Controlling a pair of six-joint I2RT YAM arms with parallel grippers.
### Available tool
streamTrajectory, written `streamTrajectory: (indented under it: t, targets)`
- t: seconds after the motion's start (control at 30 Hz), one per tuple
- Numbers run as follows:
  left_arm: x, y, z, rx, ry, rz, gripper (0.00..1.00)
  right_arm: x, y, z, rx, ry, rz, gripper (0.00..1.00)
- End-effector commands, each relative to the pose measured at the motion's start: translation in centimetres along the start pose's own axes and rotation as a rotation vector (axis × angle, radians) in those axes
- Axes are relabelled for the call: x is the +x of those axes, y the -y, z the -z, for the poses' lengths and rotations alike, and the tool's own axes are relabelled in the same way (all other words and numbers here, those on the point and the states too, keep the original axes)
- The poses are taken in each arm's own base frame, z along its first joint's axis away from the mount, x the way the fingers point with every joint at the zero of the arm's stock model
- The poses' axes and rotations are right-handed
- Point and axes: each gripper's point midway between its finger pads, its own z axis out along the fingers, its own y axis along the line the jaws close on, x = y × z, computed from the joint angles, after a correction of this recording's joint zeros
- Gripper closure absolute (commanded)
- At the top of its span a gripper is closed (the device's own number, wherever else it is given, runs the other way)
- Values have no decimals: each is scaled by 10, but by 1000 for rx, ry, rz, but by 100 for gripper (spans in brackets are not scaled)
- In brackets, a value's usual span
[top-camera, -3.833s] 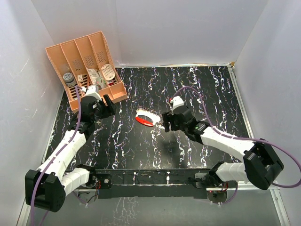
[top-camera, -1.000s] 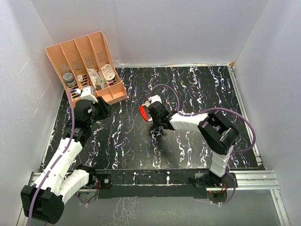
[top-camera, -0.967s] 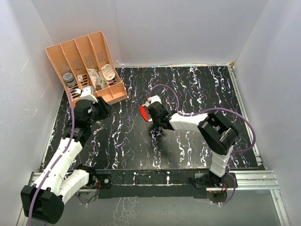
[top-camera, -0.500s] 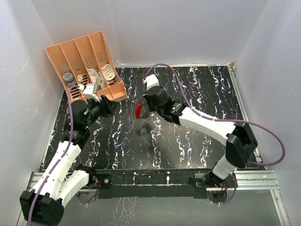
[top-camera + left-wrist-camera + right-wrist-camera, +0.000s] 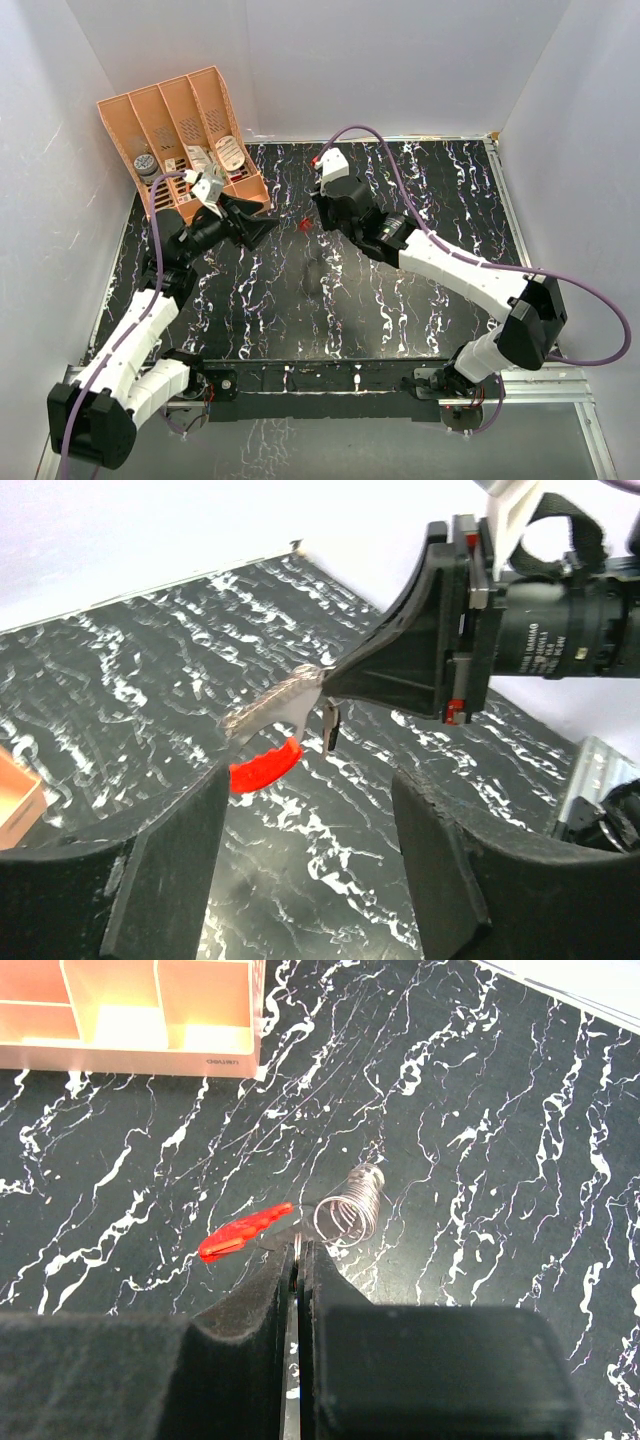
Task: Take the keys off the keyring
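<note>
Hoisting the springy coiled keyring, part red and part clear, off the black marbled desk, your right arm is now dangling it above desk centre, jaws pinching tight on its silvery edge; seconds ago it was lying flat. Your left arm is closing in from 9 o'clock, jaws gaping wide and gripping nothing. That is likely exposing the tiny dark-and-silver key for pulling. You are seeing one keyring, one key, and one peach slotted organiser at 10 o'clock.
</note>
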Motion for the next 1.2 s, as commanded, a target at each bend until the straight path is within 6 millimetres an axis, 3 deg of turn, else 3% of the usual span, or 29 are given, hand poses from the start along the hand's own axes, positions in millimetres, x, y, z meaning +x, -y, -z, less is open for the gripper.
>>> streamTrajectory:
  t: [0.0, 0.13, 0.3, 0.43, 0.77, 1.07, 1.17]
  targets:
    - [4, 17, -15, 137, -24, -22, 31, -55, -4, 25, -40, 145, -67, 100]
    - [18, 18, -27, 132, -68, -73, 30, -62, -6, 30, -47, 161, -78, 100]
    - [22, 26, -37, 154, -73, -127, 30, -71, -7, 35, -59, 184, -96, 100]
    - [30, 21, -52, 104, -91, -167, 31, -74, -9, 38, -72, 191, -107, 100]
    - [48, 17, -86, 12, -164, -265, 50, -82, -15, 54, -114, 214, -128, 100]
    - [49, 17, -93, -22, -163, -289, 70, -85, -15, 63, -122, 226, -132, 100]
    - [50, 16, -93, -31, -173, -296, 82, -86, -15, 64, -121, 231, -134, 100]
